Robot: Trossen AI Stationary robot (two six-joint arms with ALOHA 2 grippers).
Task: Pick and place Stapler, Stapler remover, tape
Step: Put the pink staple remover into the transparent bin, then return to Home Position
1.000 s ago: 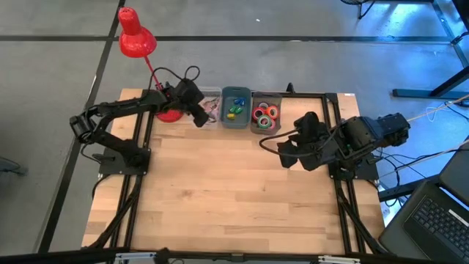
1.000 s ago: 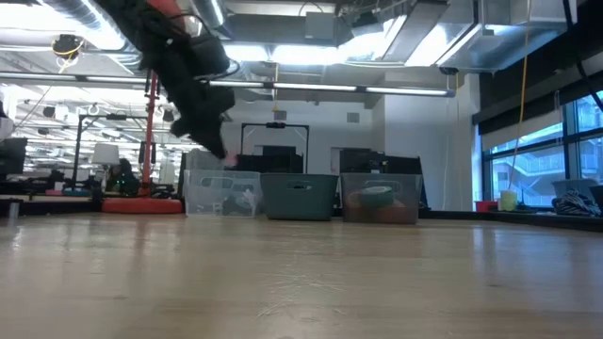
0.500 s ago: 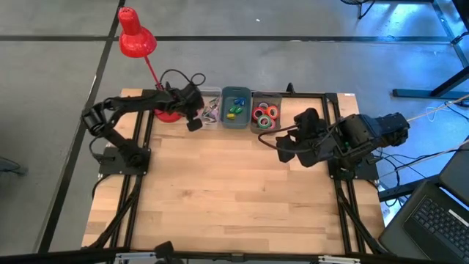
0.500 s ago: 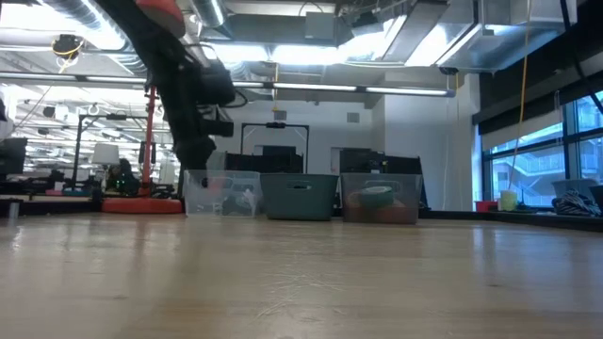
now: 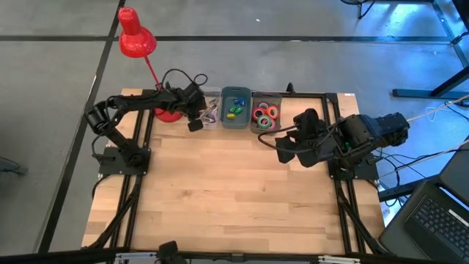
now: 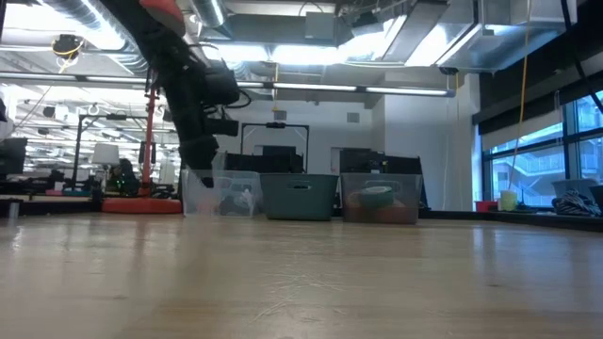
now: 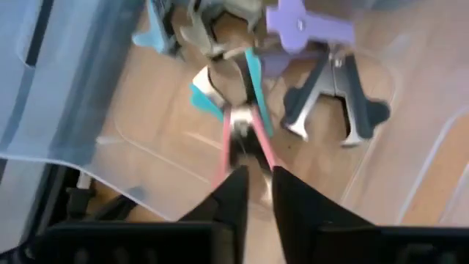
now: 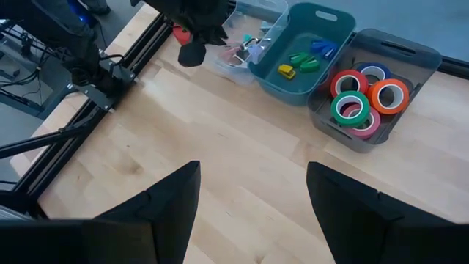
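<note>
My left gripper (image 5: 195, 125) (image 7: 256, 180) hangs over the left end of the clear bin (image 5: 210, 105) (image 6: 221, 193) at the table's far edge and is opening over a pink staple remover (image 7: 242, 136). Purple (image 7: 304, 26), black (image 7: 337, 103) and teal (image 7: 249, 70) removers lie in the bin below it. The tape rings (image 5: 265, 114) (image 8: 363, 99), red-orange, green and purple, lie in the grey bin (image 8: 418, 55). Small coloured blocks (image 8: 304, 62) lie in the teal bin (image 5: 235, 121). My right gripper (image 5: 282, 150) (image 8: 253, 213) is open above the bare table, near the grey bin. My left gripper is opening its two fingers over the pink staple remover, above the pink handle arms (image 7: 222, 165) at the end nearest the fingers. The fingers come from above, pointing down. The remover points away from the fingertips toward the bin floor.
A red desk lamp (image 5: 135, 37) stands at the far left corner, its base (image 5: 170, 114) beside the clear bin. The three bins sit in a row along the far edge. The wooden table (image 5: 234, 191) stretches toward the near edge. A laptop (image 5: 432, 220) sits off the right side.
My left gripper has come down and shifted a little toward the table's left, from above the clear bin to its left end, while the arm's elbow swung inward. The right arm has barely moved.
</note>
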